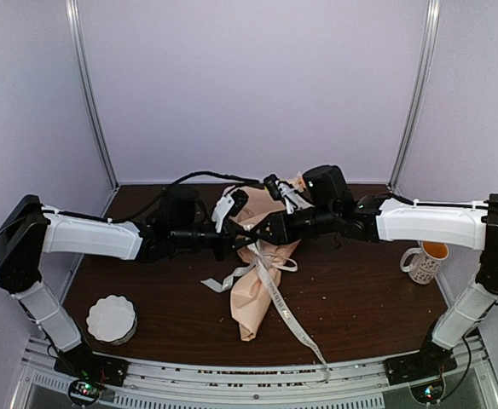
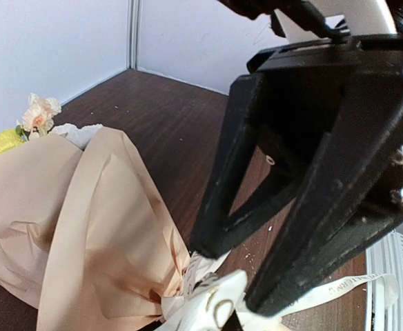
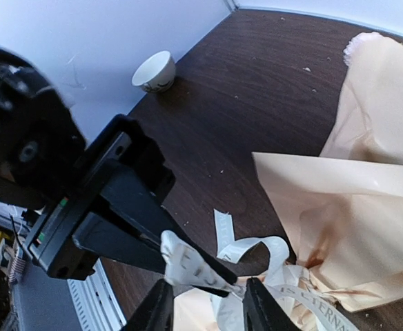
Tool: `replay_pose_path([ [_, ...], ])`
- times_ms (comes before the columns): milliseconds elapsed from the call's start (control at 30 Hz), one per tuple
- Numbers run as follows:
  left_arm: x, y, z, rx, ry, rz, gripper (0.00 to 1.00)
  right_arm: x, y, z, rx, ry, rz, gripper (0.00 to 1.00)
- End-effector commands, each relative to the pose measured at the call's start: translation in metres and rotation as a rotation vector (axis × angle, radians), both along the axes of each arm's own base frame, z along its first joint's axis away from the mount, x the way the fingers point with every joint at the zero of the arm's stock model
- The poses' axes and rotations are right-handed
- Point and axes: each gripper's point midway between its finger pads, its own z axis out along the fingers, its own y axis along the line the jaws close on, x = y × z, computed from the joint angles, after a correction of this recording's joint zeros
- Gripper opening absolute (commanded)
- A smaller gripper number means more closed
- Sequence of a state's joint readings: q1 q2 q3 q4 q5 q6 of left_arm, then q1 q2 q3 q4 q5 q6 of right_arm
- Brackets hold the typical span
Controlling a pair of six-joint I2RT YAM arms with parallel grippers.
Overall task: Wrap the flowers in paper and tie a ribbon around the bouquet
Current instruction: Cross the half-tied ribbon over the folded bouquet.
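Note:
The bouquet (image 1: 253, 298) is a peach-pink paper cone lying mid-table, its tail toward the near edge. Its flowers (image 2: 36, 117) peek out at the wide end, mostly hidden under the arms in the top view. The cream ribbon (image 1: 270, 285) is knotted round the cone's waist. My left gripper (image 3: 219, 276) is shut on a folded loop of ribbon (image 3: 184, 261) beside the knot. My right gripper (image 3: 208, 303) stands open, one finger on each side of that loop and the left fingertips. In the left wrist view the right gripper (image 2: 241, 276) looms open over the ribbon (image 2: 215, 300).
A white scalloped bowl (image 1: 111, 318) sits at the near left. A printed mug (image 1: 424, 260) stands at the right edge beside the right arm. One ribbon tail (image 1: 313, 345) trails to the table's front edge. Walls close in the back and both sides.

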State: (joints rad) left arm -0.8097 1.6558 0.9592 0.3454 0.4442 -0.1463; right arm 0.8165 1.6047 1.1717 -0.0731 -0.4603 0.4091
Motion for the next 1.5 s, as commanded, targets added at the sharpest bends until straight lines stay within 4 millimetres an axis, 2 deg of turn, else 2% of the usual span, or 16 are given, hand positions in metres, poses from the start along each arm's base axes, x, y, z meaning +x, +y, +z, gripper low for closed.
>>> replay_pose_path([
  [0,0.003,0.0,0.008,-0.052,-0.023,-0.006,0.0,0.026,-0.049,-0.007,-0.114,-0.034,-0.122,0.4],
  [100,0.003,0.001,0.007,-0.054,-0.02,-0.011,0.0,0.041,-0.081,-0.044,-0.202,0.047,-0.194,0.37],
  [200,0.003,0.001,0.006,-0.056,-0.017,-0.019,0.0,0.055,-0.098,-0.072,-0.312,0.076,-0.213,0.26],
  [333,0.002,0.003,0.01,-0.065,-0.017,-0.03,0.0,0.055,-0.095,-0.1,-0.436,0.091,-0.113,0.18],
  [500,0.003,0.004,0.011,-0.067,-0.016,-0.033,0.0,0.043,-0.08,-0.12,-0.413,0.126,0.024,0.17],
  [633,0.006,0.005,0.007,-0.065,-0.008,-0.033,0.0,0.029,-0.06,-0.12,-0.311,0.155,0.141,0.17],
  [800,0.011,0.007,0.001,-0.062,0.005,-0.022,0.0,0.02,-0.043,-0.123,-0.226,0.182,0.234,0.23],
  [967,0.019,0.012,-0.006,-0.062,0.028,-0.005,0.0,0.014,-0.02,-0.108,-0.086,0.2,0.33,0.25],
  [1133,0.024,0.012,-0.01,-0.061,0.037,-0.006,0.0,0.006,-0.014,-0.102,-0.051,0.215,0.407,0.24],
  [1300,0.027,0.014,-0.013,-0.064,0.048,-0.003,0.0,-0.015,-0.017,-0.106,-0.057,0.242,0.49,0.25],
  [1467,0.029,0.015,-0.016,-0.063,0.055,0.002,0.0,-0.028,-0.016,-0.103,-0.026,0.253,0.52,0.25],
])
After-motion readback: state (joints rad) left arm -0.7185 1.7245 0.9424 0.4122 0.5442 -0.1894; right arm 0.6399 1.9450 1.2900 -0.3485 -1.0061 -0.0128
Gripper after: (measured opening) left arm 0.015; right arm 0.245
